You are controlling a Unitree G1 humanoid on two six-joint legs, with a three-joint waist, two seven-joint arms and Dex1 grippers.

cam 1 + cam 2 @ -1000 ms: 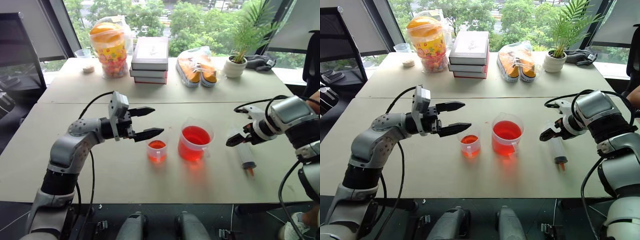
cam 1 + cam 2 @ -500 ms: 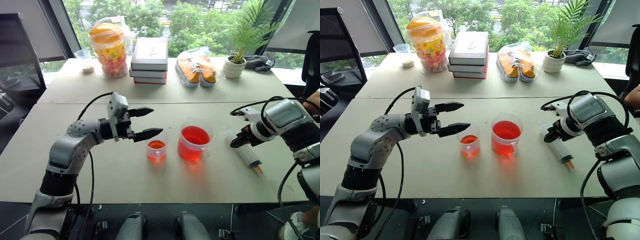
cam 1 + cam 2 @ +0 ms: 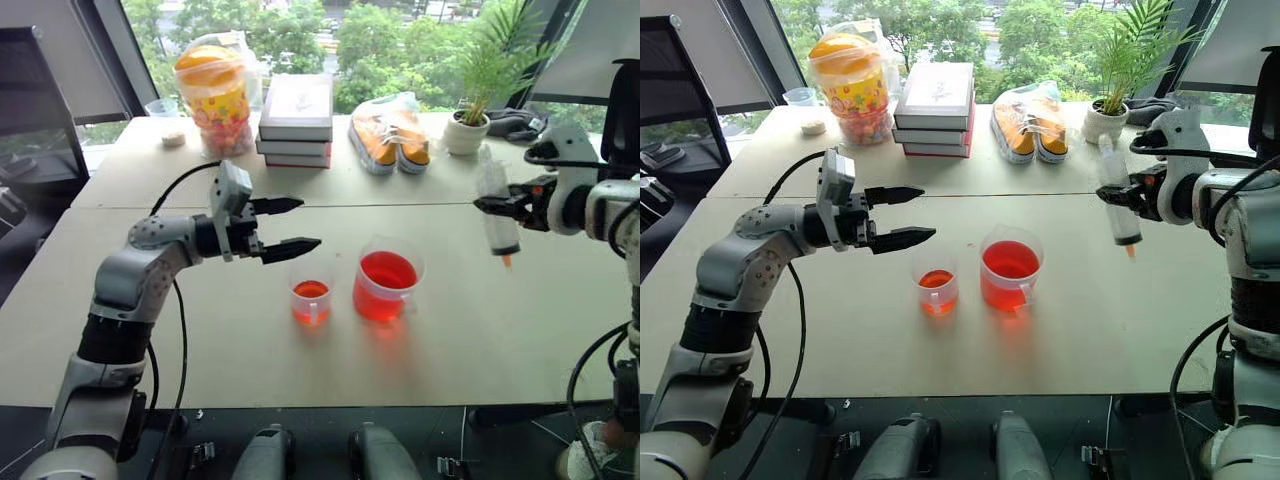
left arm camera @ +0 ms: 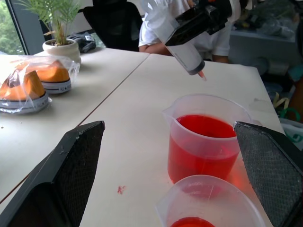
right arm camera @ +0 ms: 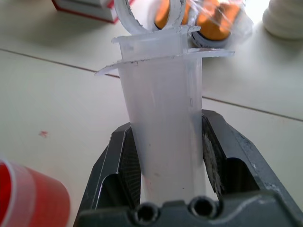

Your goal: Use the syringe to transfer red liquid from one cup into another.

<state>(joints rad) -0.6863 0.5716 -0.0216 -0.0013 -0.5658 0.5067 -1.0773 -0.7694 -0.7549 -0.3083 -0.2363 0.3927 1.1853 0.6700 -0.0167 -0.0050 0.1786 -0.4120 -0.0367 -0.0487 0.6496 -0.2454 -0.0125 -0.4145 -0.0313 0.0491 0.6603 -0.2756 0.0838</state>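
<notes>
Clear-barrelled syringe (image 3: 1117, 205) hangs nozzle-down, clenched in the right gripper (image 3: 1118, 197), right of the wide cup (image 3: 1011, 270), ready to dip; left gripper (image 3: 902, 213) gapes, empty.

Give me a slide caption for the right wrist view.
Right gripper clamps the large clear plastic syringe upright above the beige table.

Between my right gripper (image 3: 1108, 196), clamped on the raised syringe (image 3: 1117, 200), and the wide cup (image 3: 1011, 269) lies bare table (image 3: 1120, 310); my left gripper (image 3: 912, 213), fingers parted, hangs above the small cup (image 3: 936, 281).
</notes>
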